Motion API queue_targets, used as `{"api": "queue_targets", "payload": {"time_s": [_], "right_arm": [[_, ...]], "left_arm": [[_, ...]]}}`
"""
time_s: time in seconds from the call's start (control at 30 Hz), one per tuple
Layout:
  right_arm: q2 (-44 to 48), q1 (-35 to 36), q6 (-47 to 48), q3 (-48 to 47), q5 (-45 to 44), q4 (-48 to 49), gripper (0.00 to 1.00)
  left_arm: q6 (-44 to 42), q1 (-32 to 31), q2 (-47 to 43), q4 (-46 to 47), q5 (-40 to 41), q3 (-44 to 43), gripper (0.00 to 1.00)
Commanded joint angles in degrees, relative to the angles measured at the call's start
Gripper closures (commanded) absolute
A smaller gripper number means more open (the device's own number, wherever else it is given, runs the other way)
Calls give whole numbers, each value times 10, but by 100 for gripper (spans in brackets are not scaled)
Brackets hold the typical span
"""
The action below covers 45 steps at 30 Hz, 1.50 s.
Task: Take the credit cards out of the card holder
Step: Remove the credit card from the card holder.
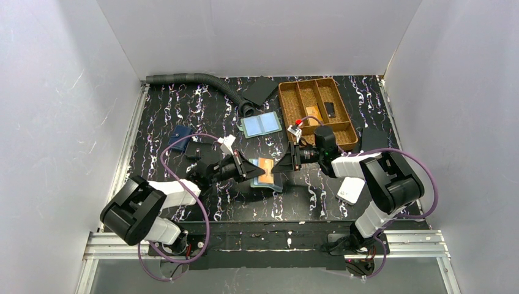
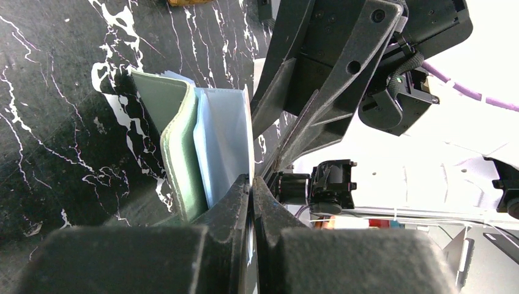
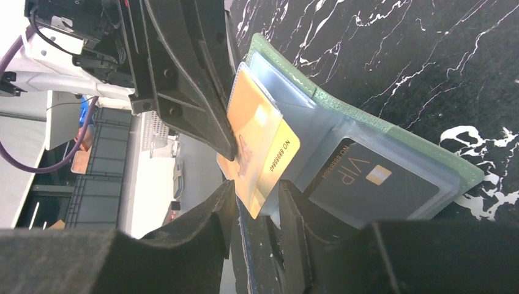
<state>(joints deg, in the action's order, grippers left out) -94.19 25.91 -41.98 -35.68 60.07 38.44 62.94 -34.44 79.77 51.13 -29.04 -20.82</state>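
Extraction step in hand. Your left gripper (image 2: 252, 184) is clenched on the teal-edged bifold card holder (image 3: 392, 131), mid-table. Your right gripper (image 3: 256, 190), at its 3 o'clock, straddles the half-out orange plastic card (image 3: 260, 144), fingers apart. Next: pinch, then draw toward 3 o'clock.

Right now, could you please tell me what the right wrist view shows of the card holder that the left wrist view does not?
Only the right wrist view shows the card holder's inside: an orange card slid partway out of its clear sleeve, between the right gripper's parted fingers, and a dark VIP card fully sleeved. Only the left wrist view shows its pale green outer cover, with the left gripper shut on a sleeve edge. Both show the holder's green edge, both grippers and the black marbled table.
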Motion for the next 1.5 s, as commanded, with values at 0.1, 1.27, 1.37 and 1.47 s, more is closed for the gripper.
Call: {"api": "queue_targets", "payload": {"time_s": [0.1, 1.27, 1.37, 1.47], "right_arm": [[-13, 4, -18, -3, 17, 44, 64], [-29, 3, -22, -9, 20, 38, 68], [-27, 3, -22, -10, 20, 38, 70], [-28, 3, -21, -11, 23, 38, 79]], "left_arm": [[15, -5, 14, 68, -13, 4, 100], [36, -8, 65, 121, -41, -5, 100], [39, -9, 70, 126, -42, -6, 100], [40, -9, 73, 128, -42, -6, 100]]}}
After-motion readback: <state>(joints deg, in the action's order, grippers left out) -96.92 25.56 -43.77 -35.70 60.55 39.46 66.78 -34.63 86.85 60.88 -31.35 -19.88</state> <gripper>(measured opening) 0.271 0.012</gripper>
